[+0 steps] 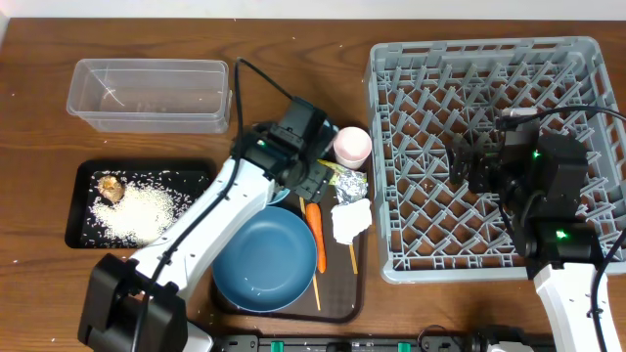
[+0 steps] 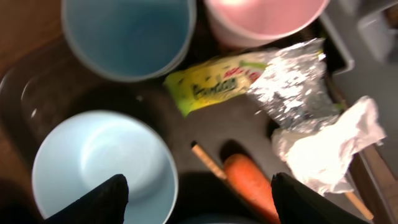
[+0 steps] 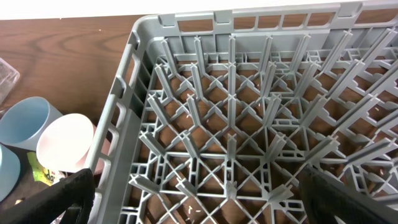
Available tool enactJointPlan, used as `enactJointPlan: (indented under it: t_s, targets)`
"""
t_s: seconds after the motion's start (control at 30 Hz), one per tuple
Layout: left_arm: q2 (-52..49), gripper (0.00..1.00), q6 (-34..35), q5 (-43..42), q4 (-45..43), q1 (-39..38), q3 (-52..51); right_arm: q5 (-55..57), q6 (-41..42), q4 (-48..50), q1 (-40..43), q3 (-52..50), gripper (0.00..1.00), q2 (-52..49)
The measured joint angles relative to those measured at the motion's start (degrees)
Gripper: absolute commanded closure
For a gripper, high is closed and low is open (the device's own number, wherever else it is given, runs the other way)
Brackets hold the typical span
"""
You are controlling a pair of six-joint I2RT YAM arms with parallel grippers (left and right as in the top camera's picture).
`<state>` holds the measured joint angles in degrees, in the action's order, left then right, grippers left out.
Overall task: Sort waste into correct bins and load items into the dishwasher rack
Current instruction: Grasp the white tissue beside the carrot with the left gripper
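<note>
My left gripper [image 2: 202, 205] is open above the brown serving tray, with the orange carrot [image 2: 249, 186] and a chopstick [image 2: 208, 162] lying between its fingers. The small light-blue bowl [image 2: 102, 165] sits below its left finger [image 2: 99, 202]. Beyond are the light-blue cup [image 2: 127, 34], the pink cup [image 2: 264, 18], the yellow-green foil wrapper [image 2: 249, 78] and the crumpled napkin [image 2: 329, 146]. The dark-blue plate [image 1: 264, 259] lies at the tray's front. My right gripper [image 3: 202, 199] hangs open over the grey dishwasher rack [image 1: 499, 156], holding nothing.
The clear tub [image 1: 147, 93] stands at the back left. Near it, the black tray [image 1: 88, 230] holds white rice [image 1: 147, 210] and a brown lump [image 1: 111, 188]. The brown serving tray [image 1: 357, 293] lies against the rack's left wall.
</note>
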<state>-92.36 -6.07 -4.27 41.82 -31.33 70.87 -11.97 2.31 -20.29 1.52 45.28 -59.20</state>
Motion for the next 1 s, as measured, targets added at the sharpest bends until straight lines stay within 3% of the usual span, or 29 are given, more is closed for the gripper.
enactJointPlan:
  t_s: [0.37,0.53,1.0]
  targets:
    - [-0.8,0.15,-1.7,-1.5,0.0,-4.3,0.0,0.0,0.0,-0.5,0.0,0.0,0.01,0.0]
    - [-3.9,0.04,-5.0,-3.8,1.4,-8.6,0.0,0.0,0.0,-1.0,0.0,0.0,0.01,0.0]
    - [-10.8,0.04,-9.0,-4.8,-0.4,-12.1,0.0,0.0,0.0,-1.0,0.0,0.0,0.01,0.0]
